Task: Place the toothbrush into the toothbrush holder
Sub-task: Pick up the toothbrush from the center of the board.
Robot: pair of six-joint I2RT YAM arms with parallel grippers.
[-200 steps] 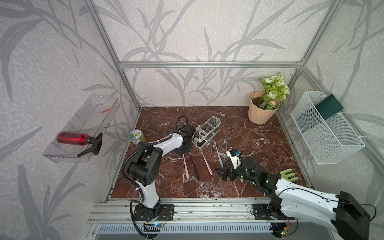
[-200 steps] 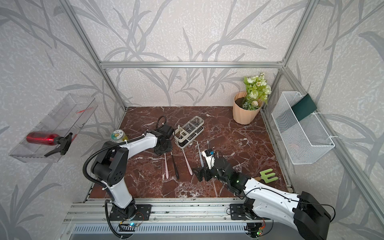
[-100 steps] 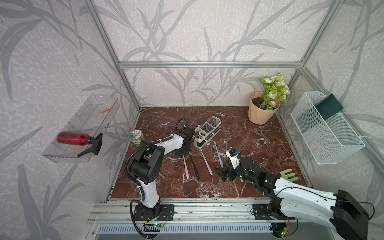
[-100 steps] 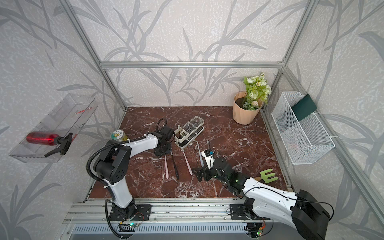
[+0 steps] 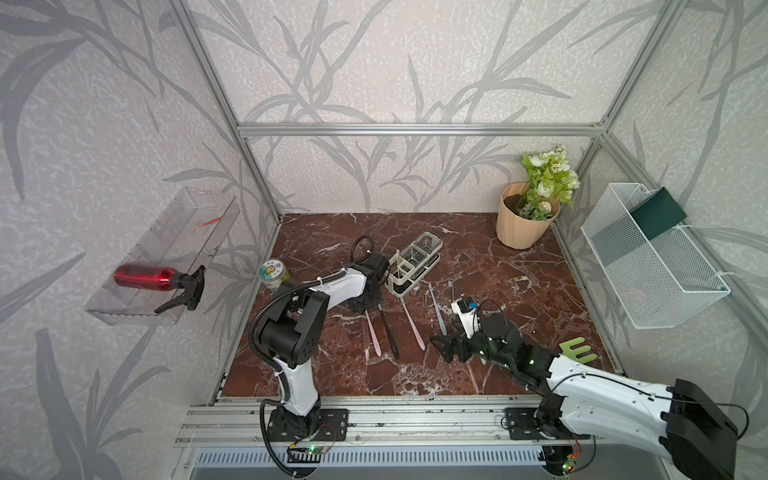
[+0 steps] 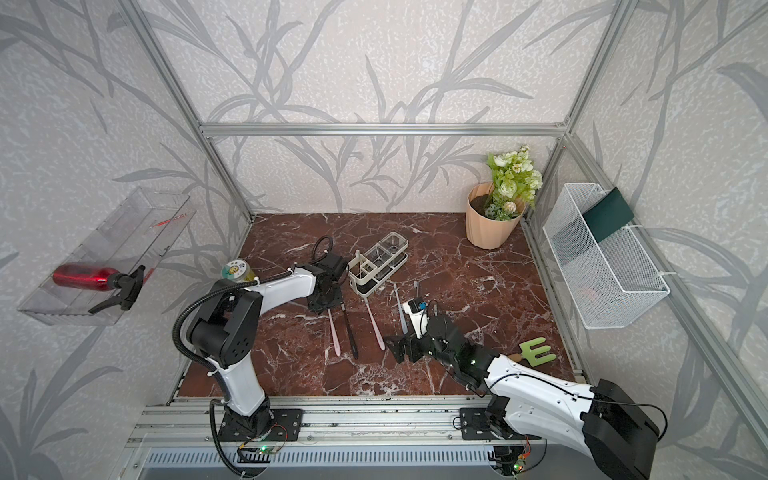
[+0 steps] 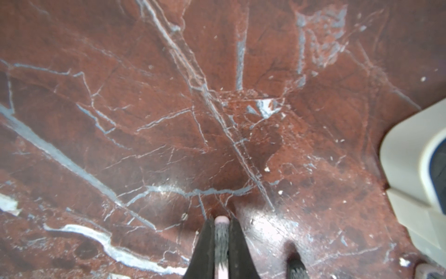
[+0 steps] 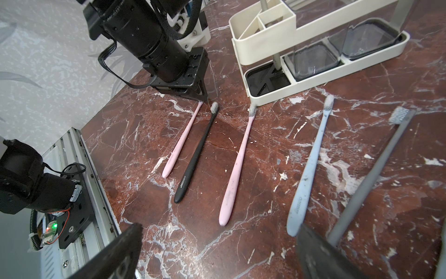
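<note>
A red marble desk point(image 5: 523, 286) carries a white toothbrush holder point(image 5: 413, 266) with clear compartments. It stands near the middle, a little toward the back edge. Five toothbrushes lie in a row in front of it, handles pointing to the front edge. The left fingers point(image 7: 207, 244) are pinched shut on the bristle head of the leftmost one, a pink toothbrush point(image 8: 183, 137). Its handle lies on the desk just beside a black toothbrush point(image 8: 196, 154). Further right lie a second pink toothbrush point(image 8: 237, 164), a blue toothbrush point(image 8: 309, 169) and a grey toothbrush point(image 8: 371, 174). The right fingers point(image 8: 120, 248) are spread wide and hold nothing. They hover near the front edge, by the blue and grey handle ends.
</note>
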